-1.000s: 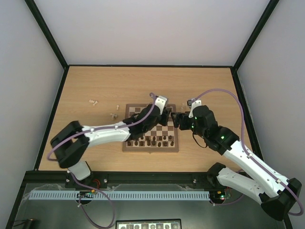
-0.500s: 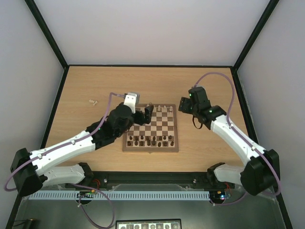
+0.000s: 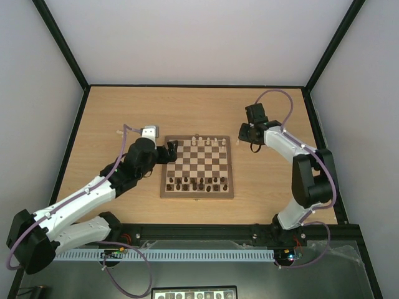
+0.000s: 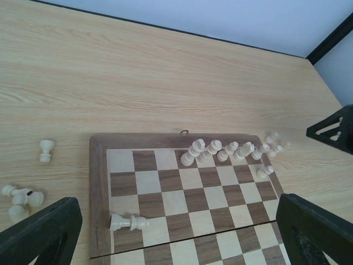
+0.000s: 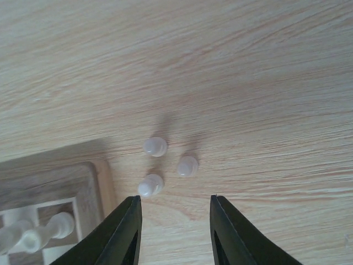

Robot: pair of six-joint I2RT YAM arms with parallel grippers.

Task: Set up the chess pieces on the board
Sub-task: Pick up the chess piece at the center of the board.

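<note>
Bright even light, soft shadows; right wrist's chess pieces [image 5: 155, 146] slightly blurred.

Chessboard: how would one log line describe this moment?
left end effector: open, empty, over board | right end effector: closing, empty, near three pale pieces on table | one pale piece lying on board

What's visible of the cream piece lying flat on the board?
The piece is pale cream and looks like turned wood or plastic. It has a wide round base, a narrow waist and a small rounded head; which chessman it is I cannot tell. In the left wrist view it lies on its side, base toward the left border of the board, roughly parallel to the far edge. It is well apart from the standing row at that edge. Only the board touches it.
</note>
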